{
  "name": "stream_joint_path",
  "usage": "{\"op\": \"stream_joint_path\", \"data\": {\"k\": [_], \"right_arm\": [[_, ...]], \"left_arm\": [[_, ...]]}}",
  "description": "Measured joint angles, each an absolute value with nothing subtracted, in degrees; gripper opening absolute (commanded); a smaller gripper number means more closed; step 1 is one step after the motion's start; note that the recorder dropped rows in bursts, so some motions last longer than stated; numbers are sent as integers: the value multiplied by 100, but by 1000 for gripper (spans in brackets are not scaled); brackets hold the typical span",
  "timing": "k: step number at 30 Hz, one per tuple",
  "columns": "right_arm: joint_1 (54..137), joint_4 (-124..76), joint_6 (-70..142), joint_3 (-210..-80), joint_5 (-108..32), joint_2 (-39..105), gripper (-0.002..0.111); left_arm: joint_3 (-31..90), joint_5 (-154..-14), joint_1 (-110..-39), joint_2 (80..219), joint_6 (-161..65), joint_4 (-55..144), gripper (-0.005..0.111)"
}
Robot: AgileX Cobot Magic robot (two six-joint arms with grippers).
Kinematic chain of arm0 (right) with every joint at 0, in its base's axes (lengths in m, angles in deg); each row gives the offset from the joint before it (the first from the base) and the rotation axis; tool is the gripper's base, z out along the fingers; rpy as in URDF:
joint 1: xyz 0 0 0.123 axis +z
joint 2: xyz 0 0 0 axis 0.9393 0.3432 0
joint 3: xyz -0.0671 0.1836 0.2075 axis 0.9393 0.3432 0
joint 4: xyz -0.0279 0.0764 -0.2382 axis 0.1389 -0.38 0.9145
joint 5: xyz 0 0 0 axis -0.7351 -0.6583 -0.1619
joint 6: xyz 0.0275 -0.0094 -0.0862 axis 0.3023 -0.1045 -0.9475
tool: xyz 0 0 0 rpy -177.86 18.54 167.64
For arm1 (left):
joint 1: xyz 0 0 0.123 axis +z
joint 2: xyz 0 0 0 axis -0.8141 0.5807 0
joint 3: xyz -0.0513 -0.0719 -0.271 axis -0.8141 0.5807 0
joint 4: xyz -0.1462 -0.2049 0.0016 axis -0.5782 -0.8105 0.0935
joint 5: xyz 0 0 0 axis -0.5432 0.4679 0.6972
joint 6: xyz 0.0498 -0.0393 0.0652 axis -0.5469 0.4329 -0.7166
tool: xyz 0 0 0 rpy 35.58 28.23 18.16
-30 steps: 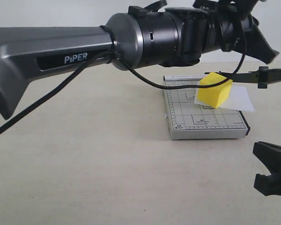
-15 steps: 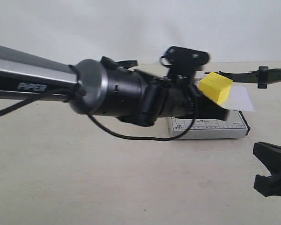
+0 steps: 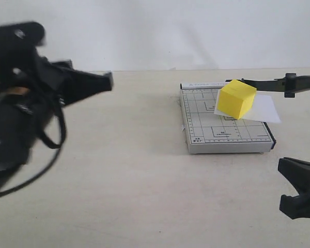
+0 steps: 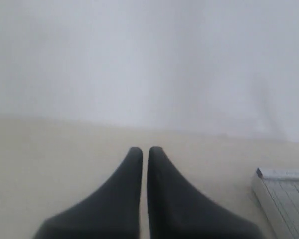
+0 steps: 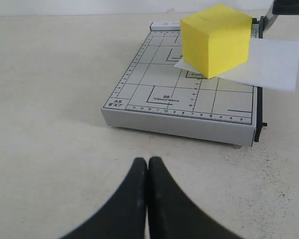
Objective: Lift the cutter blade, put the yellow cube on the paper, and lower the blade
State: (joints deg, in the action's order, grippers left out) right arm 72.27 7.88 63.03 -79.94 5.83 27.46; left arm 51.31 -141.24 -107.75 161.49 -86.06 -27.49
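The cube is resting on the paper near the desk's far edge; the raised blade is awaiting lowering. The left gripper and right gripper are hanging clenched, empty.

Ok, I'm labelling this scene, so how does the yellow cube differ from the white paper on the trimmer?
The yellow cube is a bright solid block; the paper is a thin, flat white sheet. The cube stands on one end of the paper, while the paper lies flat and overhangs the blade-side edge of the grey trimmer board. Both are carried by that board.
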Motion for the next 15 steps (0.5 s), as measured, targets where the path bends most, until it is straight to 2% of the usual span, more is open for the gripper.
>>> {"op": "stream_joint_path", "data": {"k": [4,8,10,12,15], "right_arm": [[7227,788,6303,-7993,354,2746,0],[7227,776,6303,-7994,-25,2746,0],[7227,754,6315,-7994,-77,2746,0],[7227,754,6341,-7994,-56,2746,0],[7227,754,6352,-7993,34,2746,0]], "left_arm": [[5205,-13878,-10815,13954,-10568,-2408,4],[5205,-12458,-10623,11756,-12277,-2560,4],[5205,-11938,-10531,10824,-13773,-3345,4],[5205,-11958,-10512,10142,-15204,-4366,4],[5261,-12745,-10523,9252,-15972,-5177,4]]}}
